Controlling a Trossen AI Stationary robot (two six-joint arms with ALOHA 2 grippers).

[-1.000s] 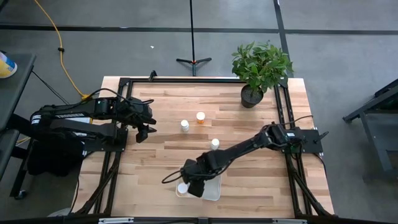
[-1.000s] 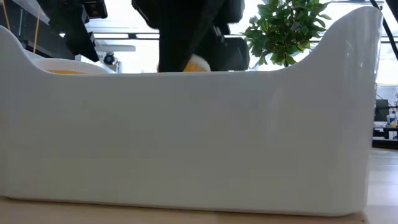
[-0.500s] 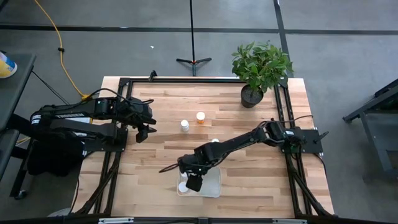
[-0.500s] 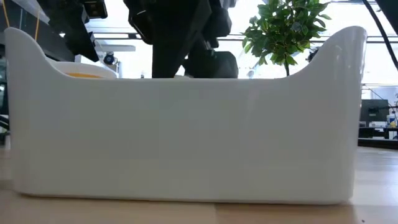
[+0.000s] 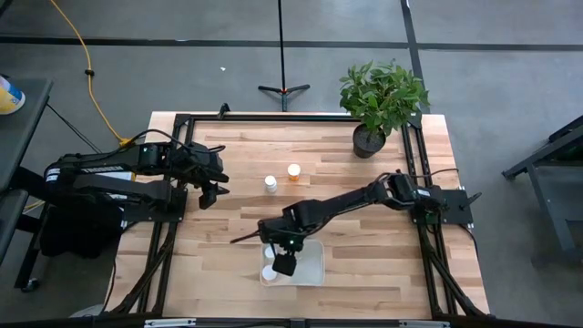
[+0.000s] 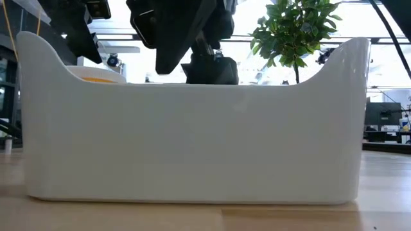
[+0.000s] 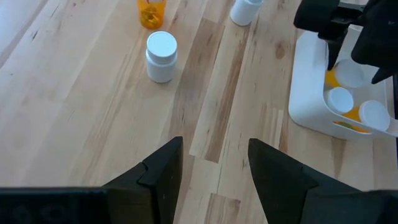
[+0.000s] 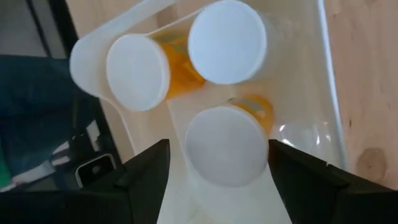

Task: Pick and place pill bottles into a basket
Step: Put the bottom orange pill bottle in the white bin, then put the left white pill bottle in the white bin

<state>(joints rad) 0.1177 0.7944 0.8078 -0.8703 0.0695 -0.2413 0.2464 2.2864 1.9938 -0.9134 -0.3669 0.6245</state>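
The whitish basket (image 5: 314, 266) stands near the table's front edge and holds three white-capped pill bottles (image 8: 134, 71), two orange and one white. My right gripper (image 5: 283, 262) is open over the basket's left end. Its fingers (image 8: 149, 180) stand on either side of one upright bottle (image 8: 224, 149), which stands on the basket floor. A white bottle (image 5: 271, 184) and an orange bottle (image 5: 293, 171) stand on the table's middle. A third bottle (image 7: 245, 9) shows in the left wrist view. My left gripper (image 5: 217, 191) is open and empty at the left. My right gripper's fingers come from above and point down beside the cap (image 8: 205, 162) of the upright bottle. I cannot tell whether they touch it.
A potted plant (image 5: 369, 141) stands at the far right corner. The basket's near wall (image 6: 192, 147) fills the low view. Black frame rails run along the table's left and right sides. Bare wood lies between my left gripper and the basket.
My right gripper has opened a little more around an orange bottle, which was above the basket wall and now stands inside. The gripper and the basket have shifted a little toward the table's far edge.
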